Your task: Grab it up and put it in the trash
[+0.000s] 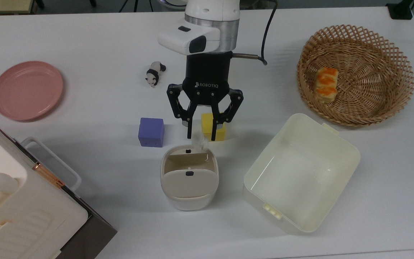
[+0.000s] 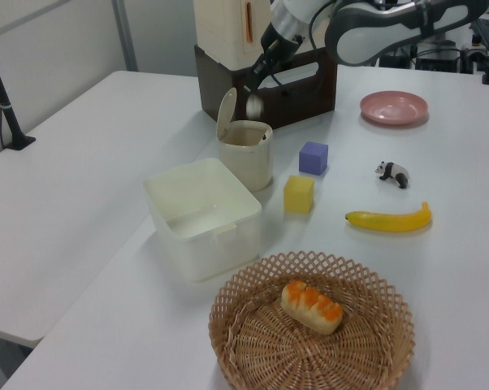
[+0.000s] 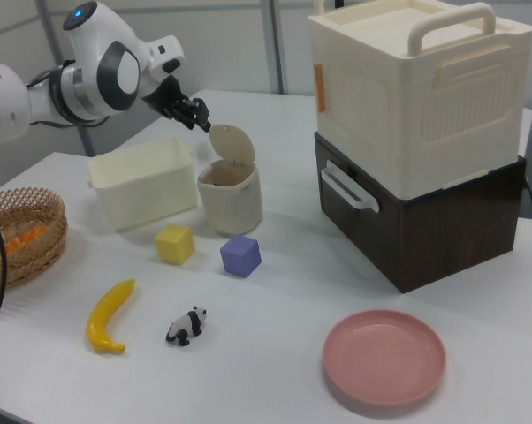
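The crumpled off-white paper ball (image 1: 200,143) hangs in the air just below my gripper (image 1: 201,136), blurred and touching neither finger. In the left view the paper ball (image 2: 254,103) is right above the trash (image 2: 246,154). The trash (image 1: 189,176) is a beige rounded bin; its swing flap (image 2: 226,114) stands tilted up and its mouth is open. My gripper (image 2: 256,87) is open and points down at the bin's far rim. In the right view the gripper (image 3: 198,115) hovers by the raised flap (image 3: 230,141).
A yellow cube (image 1: 218,131) and a purple cube (image 1: 151,132) flank the gripper. A panda figurine (image 1: 154,73), a pink plate (image 1: 27,90), a cream tub (image 1: 350,151), a wicker basket (image 1: 401,72) and a banana (image 2: 389,219) lie around. A big cream box (image 1: 13,201) fills the lower-left corner.
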